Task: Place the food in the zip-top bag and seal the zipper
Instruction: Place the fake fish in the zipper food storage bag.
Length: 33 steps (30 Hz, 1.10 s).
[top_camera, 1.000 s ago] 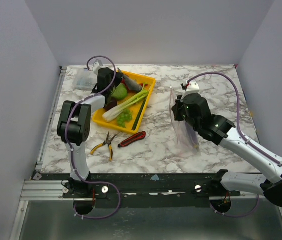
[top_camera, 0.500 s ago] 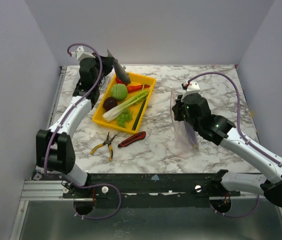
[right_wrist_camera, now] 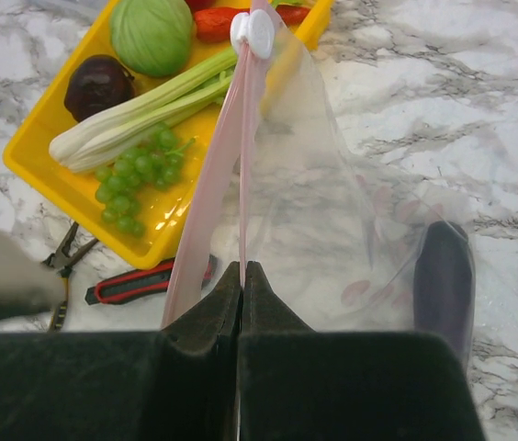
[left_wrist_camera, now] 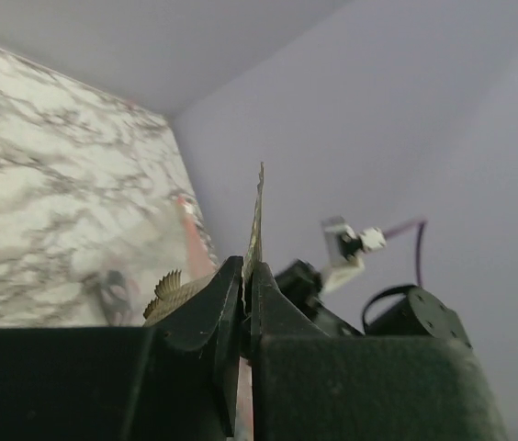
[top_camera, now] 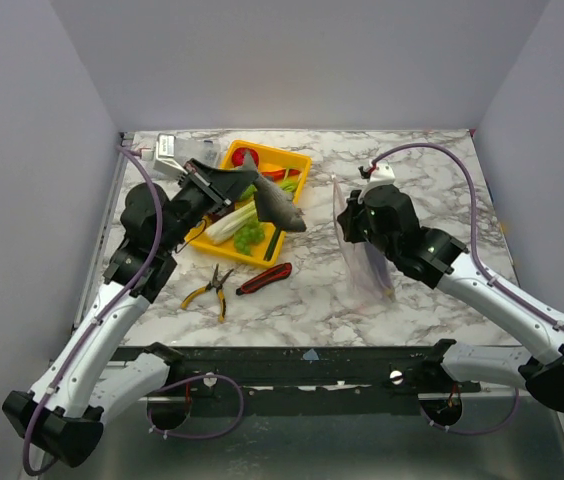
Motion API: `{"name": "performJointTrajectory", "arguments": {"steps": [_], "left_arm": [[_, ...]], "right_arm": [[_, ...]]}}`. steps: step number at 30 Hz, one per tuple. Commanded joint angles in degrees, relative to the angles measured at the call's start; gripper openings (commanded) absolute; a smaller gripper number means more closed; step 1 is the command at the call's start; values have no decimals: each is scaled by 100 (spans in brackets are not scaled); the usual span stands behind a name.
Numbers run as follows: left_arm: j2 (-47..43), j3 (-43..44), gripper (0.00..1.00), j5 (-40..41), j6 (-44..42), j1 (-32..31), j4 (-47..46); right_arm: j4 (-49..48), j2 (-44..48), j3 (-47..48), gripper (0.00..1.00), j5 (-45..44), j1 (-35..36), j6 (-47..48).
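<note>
Grey fish (top_camera: 280, 207), ylw tray (top_camera: 305, 161), pink zipper (right_wrist_camera: 225, 156)

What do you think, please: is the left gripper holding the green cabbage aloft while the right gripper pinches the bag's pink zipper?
Not quite. The top external view shows the left gripper holding the grey fish aloft; the green cabbage lies in the yellow tray. The right gripper does pinch the pink zipper.

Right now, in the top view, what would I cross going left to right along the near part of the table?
yellow-handled pliers → red-black utility knife → zip-top bag
</note>
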<state>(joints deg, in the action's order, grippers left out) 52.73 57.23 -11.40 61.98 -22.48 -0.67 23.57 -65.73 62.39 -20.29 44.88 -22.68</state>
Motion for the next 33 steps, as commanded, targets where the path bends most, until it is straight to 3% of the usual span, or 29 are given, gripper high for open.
{"name": "performJointTrajectory", "arguments": {"steps": [1,7,13,33], "left_arm": [[-68,286,0,272,415,-651,154],[192,454,0,977,595,-1155,97],[255,558,0,2340,1096,-1541,617],[721,1590,0,2591,1751,-1618,1513]], "right_arm": [[-163,-89,142,1,307,-1,-144],[-248,-155,175,1,436,-4,-219],[-256,-112,179,1,335,0,-483],[-420,-267,135,1,409,-4,-644]]}}
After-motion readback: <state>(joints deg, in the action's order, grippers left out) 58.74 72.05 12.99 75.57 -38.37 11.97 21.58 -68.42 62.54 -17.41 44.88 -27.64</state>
